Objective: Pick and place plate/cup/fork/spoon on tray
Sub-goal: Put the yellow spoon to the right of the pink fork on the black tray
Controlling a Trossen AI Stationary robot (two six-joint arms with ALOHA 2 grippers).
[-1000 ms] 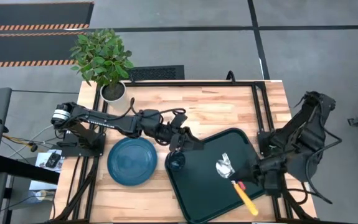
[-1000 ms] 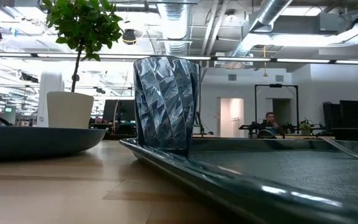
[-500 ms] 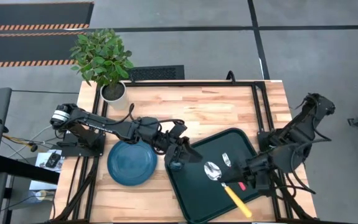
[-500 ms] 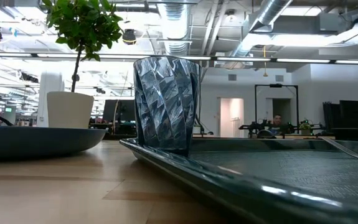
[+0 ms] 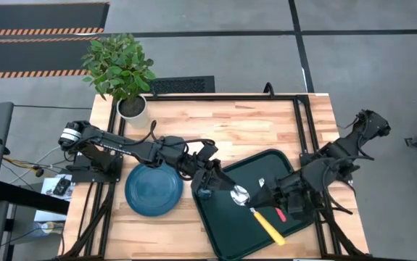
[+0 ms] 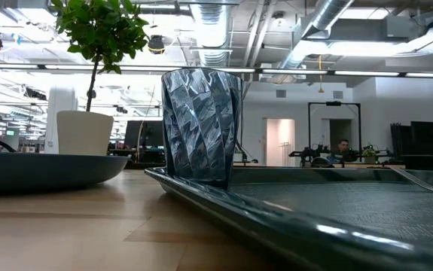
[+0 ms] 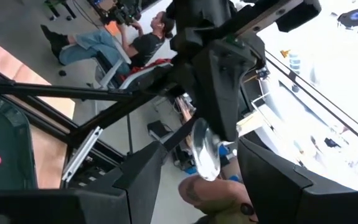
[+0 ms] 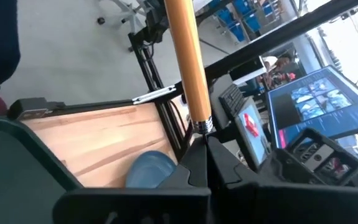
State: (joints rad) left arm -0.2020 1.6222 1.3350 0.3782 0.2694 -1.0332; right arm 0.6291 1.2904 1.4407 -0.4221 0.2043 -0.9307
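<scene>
**Two grippers over the tray, spoon held**

Our right gripper (image 5: 257, 205), lower right of centre in the high view, has its fingers clamped on the spoon (image 5: 260, 217) above the tray (image 5: 230, 235). The silver bowl sits near the cup (image 5: 205, 191), and the orange handle slants toward the lower right. Our left gripper (image 5: 212, 183) hangs high above the cup, fingers apart; the cup stands on the tray's left edge. The fork (image 5: 278, 214) lies on the tray. The plate (image 5: 153, 188) rests on the table left of the tray.
</scene>
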